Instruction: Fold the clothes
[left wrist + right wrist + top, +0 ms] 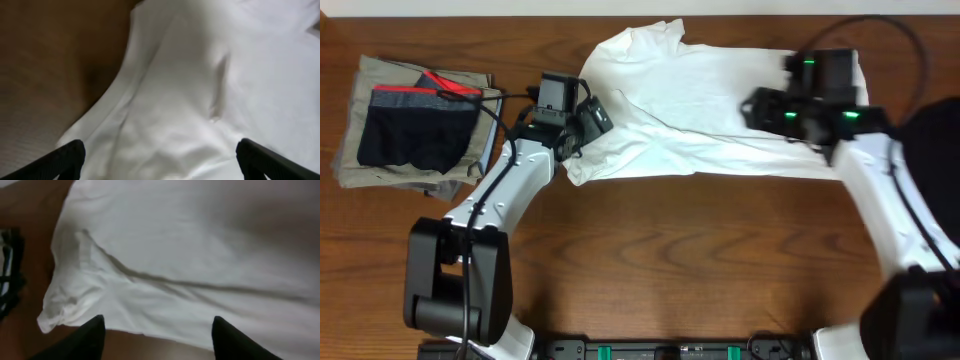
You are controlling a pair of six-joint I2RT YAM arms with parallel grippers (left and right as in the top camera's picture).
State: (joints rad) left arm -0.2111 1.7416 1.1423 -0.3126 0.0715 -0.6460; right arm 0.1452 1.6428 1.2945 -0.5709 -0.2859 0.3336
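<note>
- Wooden table (670, 260) carried your white T-shirt (710, 100): thin, limp, probably wrinkle-prone.
- Left gripper (160, 152) and right gripper (156, 330) hovered over it, fingers apart, empty; pinching a hem looked best.

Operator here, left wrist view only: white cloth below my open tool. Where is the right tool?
Observer: The right tool is over the white T-shirt's other end, open, holding nothing.
Operator: Anything beside my arm?
Observer: A khaki folded stack with black shorts on top lies outside the left arm.
Operator: More to fold?
Observer: A black garment lies at the right edge of the table.
</note>
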